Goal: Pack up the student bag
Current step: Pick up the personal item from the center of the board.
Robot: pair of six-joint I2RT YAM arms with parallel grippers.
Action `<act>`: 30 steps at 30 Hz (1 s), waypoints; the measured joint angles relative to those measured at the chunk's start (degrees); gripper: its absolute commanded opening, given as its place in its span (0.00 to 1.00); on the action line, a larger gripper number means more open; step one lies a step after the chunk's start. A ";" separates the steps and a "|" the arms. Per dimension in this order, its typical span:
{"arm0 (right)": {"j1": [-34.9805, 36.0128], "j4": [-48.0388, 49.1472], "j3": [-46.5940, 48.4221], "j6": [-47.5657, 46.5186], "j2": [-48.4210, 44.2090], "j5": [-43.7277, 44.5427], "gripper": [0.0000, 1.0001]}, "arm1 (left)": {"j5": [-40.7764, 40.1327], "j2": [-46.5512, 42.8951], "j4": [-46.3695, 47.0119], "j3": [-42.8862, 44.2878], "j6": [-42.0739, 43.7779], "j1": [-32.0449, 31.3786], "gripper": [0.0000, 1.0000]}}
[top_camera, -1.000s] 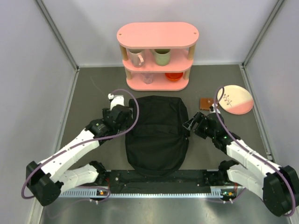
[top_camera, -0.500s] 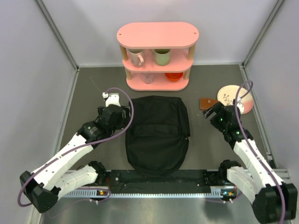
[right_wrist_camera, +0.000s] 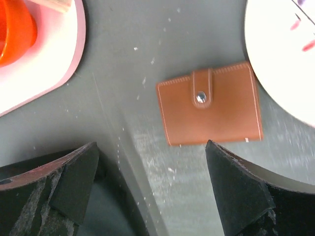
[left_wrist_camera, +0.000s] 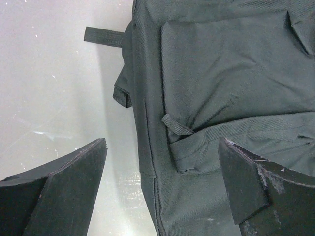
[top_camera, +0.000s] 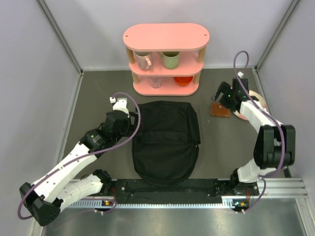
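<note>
The left tool [left_wrist_camera: 162, 152] hovers spread over the left edge of the student bag [top_camera: 166, 142], flat in the middle of the table [top_camera: 98, 98], seemingly to open it, while the right tool [right_wrist_camera: 150, 147], also spread, lines up over a brown wallet [right_wrist_camera: 209, 103].

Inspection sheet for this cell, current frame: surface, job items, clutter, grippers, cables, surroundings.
Surface: grey table, scuffed.
Job's things: student bag lies flat mid-table, between the arms.
Clutter: brown wallet, snapped shut, beside plate; pink shelf holds pale mug, green mug, glass, orange bowl.
Grippers: left gripper open over the bag's left edge; right gripper open over the wallet; nothing between either's fingers.
Cables: purple cable loops off each wrist; left loop overlaps the bag's edge from above.
Surroundings: pale walls on three sides.
</note>
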 measured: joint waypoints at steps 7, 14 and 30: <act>0.00 -2.19 13.40 -7.02 14.75 -1.90 0.90 | 1.88 -1.53 1.07 -1.27 -0.13 0.00 0.99; 0.00 -4.85 18.36 -9.51 22.75 -2.19 0.90 | 6.73 -3.98 4.48 -1.99 0.31 0.00 0.99; 0.59 8.44 -6.40 -3.61 7.98 -3.98 0.90 | 17.84 8.59 12.31 4.31 0.74 -1.42 0.99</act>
